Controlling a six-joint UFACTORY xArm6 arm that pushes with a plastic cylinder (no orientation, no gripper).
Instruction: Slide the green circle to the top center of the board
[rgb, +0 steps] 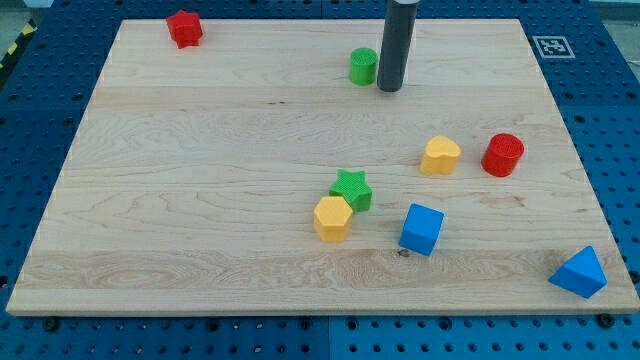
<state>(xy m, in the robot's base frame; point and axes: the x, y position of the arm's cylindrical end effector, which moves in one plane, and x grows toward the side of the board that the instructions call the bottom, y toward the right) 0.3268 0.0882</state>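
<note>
The green circle (363, 66) is a small green cylinder near the view's top, a little right of the board's middle. My tip (389, 89) is the lower end of the dark rod that comes down from the view's top edge. The tip stands just to the right of the green circle, very close to it; I cannot tell whether they touch.
On the wooden board (200, 200): a red star-like block (184, 28) at top left, a yellow heart (440, 156), a red cylinder (503, 154), a green star (352, 188) touching a yellow hexagon (333, 218), a blue cube (421, 229), a blue triangular block (579, 272) at bottom right.
</note>
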